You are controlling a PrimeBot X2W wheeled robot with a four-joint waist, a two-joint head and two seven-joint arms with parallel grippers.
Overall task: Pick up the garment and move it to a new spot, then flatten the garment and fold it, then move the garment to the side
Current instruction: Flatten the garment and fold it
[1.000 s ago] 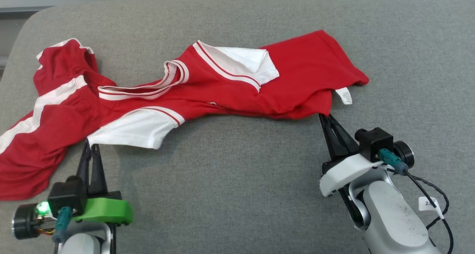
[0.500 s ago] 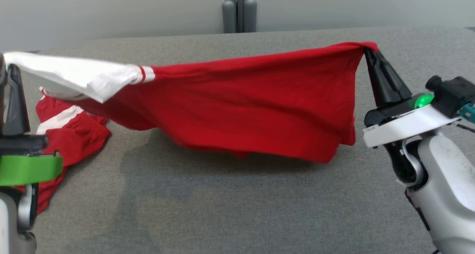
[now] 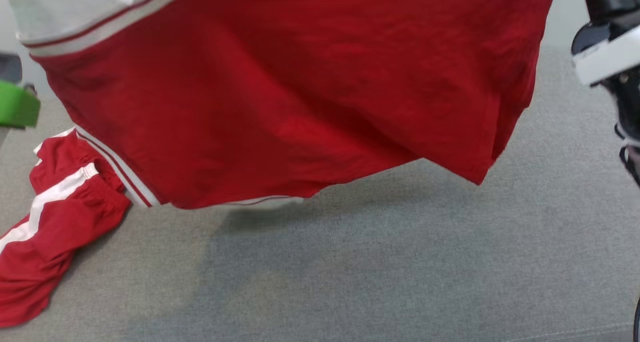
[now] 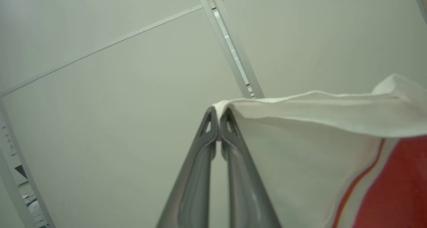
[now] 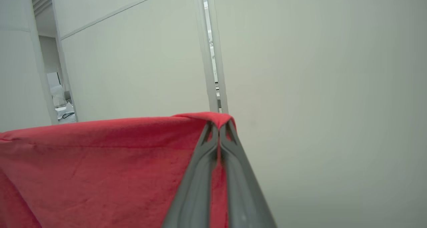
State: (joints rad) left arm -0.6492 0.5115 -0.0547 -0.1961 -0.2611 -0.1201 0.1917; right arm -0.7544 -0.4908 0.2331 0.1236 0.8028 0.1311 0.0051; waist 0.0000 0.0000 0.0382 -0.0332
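The garment [image 3: 300,97], a red shirt with white sleeves and red-and-white trim, hangs stretched in the air above the grey table [image 3: 400,262]. My left gripper [image 4: 219,116] is shut on the white sleeve's edge [image 4: 317,109]. My right gripper [image 5: 219,123] is shut on a red corner of the garment [image 5: 100,161]. In the head view the shirt's lower hem dangles just above the table, and the fingertips of both grippers are above the picture's top edge. The green left wrist part [image 3: 17,104] and the white right wrist part [image 3: 607,57] sit at the sides.
A second red piece with a white stripe [image 3: 55,222] lies crumpled on the table at the left. Pale wall panels with a vertical seam [image 5: 210,54] stand behind the table.
Both arms have lifted the shirt off the table and raised it higher, spread between them. The head camera has shifted too, so the hanging shirt now covers the upper picture.
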